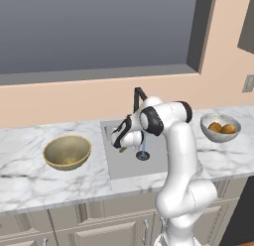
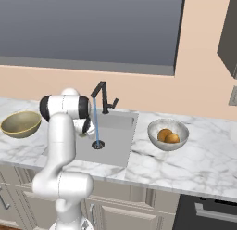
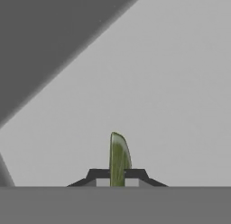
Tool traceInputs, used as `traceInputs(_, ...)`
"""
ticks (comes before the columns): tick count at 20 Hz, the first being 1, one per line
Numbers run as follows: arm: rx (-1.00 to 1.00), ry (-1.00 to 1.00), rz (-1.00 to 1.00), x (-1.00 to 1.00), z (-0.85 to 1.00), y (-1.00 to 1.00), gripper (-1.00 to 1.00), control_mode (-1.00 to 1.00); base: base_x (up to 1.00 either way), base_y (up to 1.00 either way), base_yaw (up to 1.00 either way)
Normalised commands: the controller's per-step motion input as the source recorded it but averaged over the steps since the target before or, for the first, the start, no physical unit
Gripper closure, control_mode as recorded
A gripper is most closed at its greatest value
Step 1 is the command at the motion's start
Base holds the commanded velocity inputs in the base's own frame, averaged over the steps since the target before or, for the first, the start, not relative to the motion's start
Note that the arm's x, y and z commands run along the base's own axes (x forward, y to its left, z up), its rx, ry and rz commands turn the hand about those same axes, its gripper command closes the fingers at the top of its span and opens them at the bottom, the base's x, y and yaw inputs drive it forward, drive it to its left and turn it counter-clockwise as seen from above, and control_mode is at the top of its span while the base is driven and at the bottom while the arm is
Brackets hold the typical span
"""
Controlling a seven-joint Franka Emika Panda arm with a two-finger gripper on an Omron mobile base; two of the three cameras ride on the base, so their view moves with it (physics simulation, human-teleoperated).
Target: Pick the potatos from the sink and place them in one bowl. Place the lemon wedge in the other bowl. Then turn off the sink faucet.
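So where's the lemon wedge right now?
In the hand view the lemon wedge stands pinched between the shut gripper, low over the sink floor near the drain.

My tabletop [image 1: 30,141] is glossy white marble, grey-veined. The sink [image 1: 126,168] looks matt grey, the faucet [image 2: 104,97] matt black, one bowl [image 2: 178,127] silvery metal, the other bowl [image 1: 52,153] dull brass.

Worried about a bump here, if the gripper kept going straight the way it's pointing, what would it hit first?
Probably the grey floor of the sink. The gripper, shut on the lemon wedge, faces that bare surface; how near is unclear.
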Motion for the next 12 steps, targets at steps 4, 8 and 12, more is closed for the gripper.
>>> traceInputs(4, 0.05, -0.03, 0.0, -0.6, 0.44, -0.62, 1.0, -1.0, 0.0, 0.0, 0.0)
traceInputs(8, 0.02, -0.13, 0.0, -0.48, 0.79, 0.08, 1.0, -1.0, 0.0, 0.0, 0.0)
traceInputs(12, 0.0, -0.24, 0.0, -0.46, 0.55, 0.33, 1.0, -1.0, 0.0, 0.0, 0.0)
